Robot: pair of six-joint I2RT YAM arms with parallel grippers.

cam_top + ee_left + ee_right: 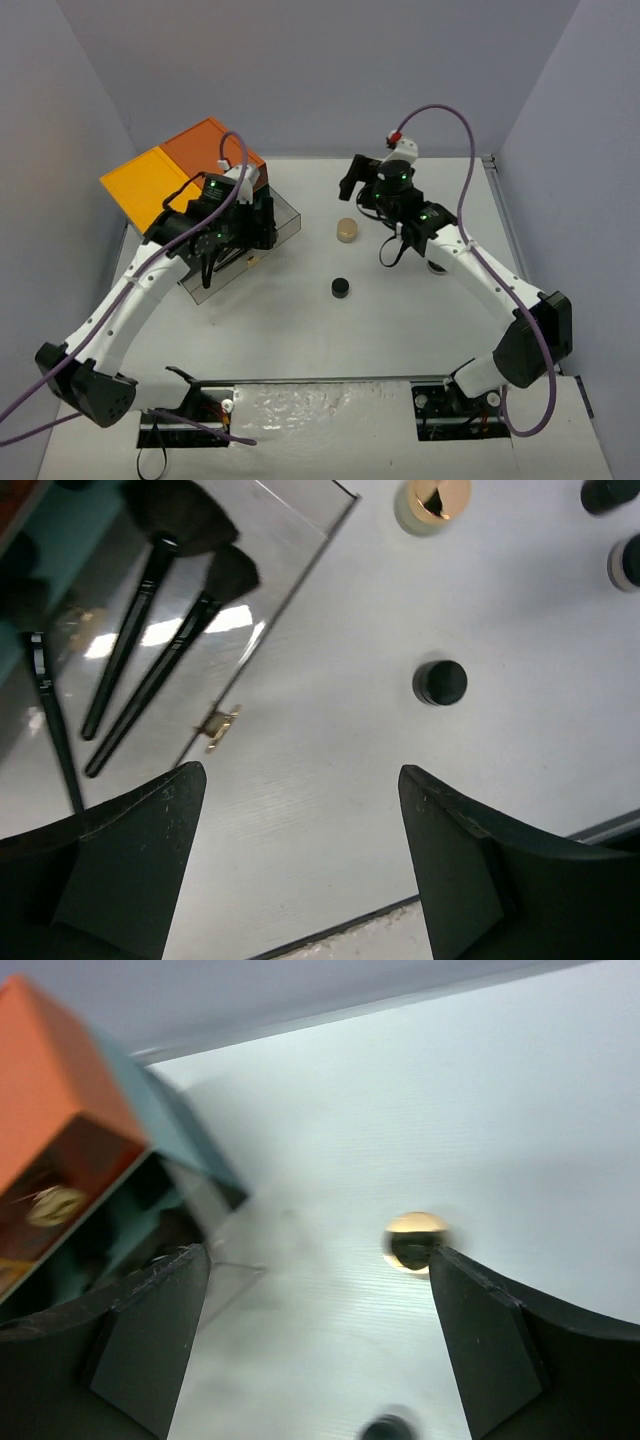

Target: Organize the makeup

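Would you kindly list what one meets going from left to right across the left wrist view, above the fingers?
Thin black-handled brush → pair of fluffy black-handled brushes → small gold latch → round black compact → black-lidded round pots at the right edge.

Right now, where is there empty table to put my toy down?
The biggest bare patch is the near table, between the black pot and the arm bases. Another lies at the far middle, behind the gold-lidded jar. The left is crowded: cabinet, open drawer of brushes, left end effector above.
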